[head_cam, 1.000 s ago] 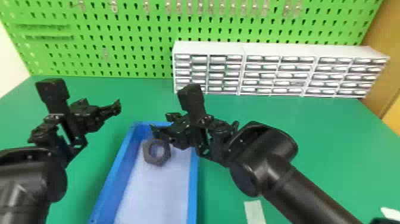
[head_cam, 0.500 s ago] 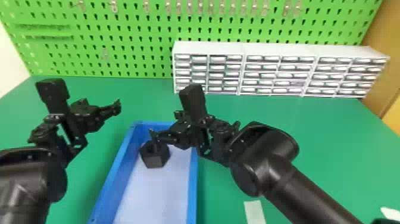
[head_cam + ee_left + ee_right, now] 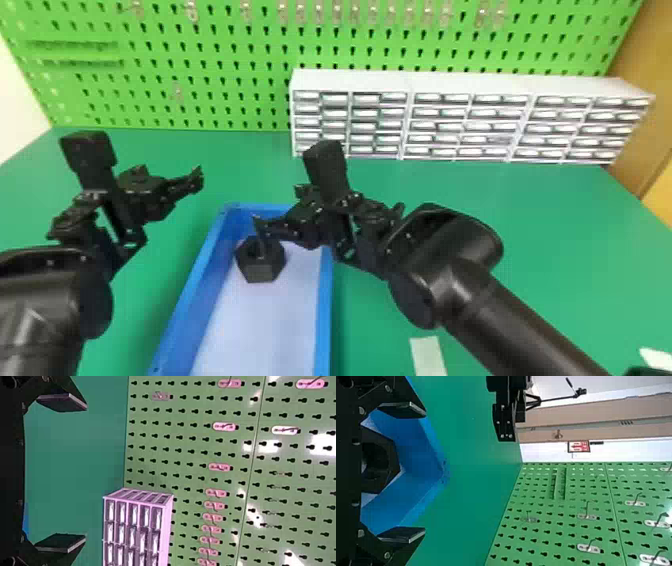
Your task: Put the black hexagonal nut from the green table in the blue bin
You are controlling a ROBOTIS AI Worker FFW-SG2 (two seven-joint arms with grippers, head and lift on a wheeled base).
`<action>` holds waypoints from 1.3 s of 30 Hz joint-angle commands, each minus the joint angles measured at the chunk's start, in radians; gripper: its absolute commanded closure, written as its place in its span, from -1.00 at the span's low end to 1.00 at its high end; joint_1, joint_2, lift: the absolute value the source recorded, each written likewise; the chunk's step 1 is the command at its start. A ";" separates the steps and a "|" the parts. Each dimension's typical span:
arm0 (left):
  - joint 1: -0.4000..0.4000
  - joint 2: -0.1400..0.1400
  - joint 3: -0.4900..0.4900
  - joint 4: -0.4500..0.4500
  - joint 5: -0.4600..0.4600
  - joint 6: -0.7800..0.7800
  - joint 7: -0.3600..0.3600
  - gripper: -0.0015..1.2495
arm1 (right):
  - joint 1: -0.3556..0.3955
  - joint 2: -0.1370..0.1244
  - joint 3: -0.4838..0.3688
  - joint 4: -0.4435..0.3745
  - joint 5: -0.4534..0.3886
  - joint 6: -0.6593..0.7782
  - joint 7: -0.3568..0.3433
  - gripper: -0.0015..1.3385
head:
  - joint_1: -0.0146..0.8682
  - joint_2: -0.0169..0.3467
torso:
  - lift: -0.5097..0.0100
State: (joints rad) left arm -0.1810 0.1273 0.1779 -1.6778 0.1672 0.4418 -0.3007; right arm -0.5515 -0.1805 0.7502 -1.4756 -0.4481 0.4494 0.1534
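Start with the green table (image 3: 575, 250), spread under all of the work. Behind it, locate the green pegboard (image 3: 220, 47). Against the foot of the board, right of centre, find the long white drawer cabinet (image 3: 450, 82). Identify the blue bin (image 3: 324, 305) on the table in front, with high walls and a pale floor. See the right gripper (image 3: 327, 217) above the far right corner of the bin, in the way of a clear view of that rim from the head. Rate its fingers as spread wide apart, and its grasp as empty. Find the left gripper (image 3: 125, 205) over the table, left of the bin, likewise wide open and empty. Locate the black hexagonal nut (image 3: 264, 265) inside the bin, near the far end. Observe one right finger crossing in front of its hole in the head view; cannot tell contact from clearance there. On the table, right of the bin, note a white strip (image 3: 428, 355). Finish with small metal hooks (image 3: 225, 426), fixed in rows to the pegboard.
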 commanded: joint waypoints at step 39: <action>0.031 0.000 0.026 0.000 -0.008 0.000 0.012 -0.80 | 0.392 0.027 -0.842 -0.138 0.373 -0.140 0.000 -0.70 | 0.54 -0.73 | 0.58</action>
State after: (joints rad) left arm -0.1531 0.1273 0.2044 -1.6782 0.1604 0.4418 -0.2921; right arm -0.1793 -0.1551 -0.0357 -1.6025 -0.0669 0.3165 0.1534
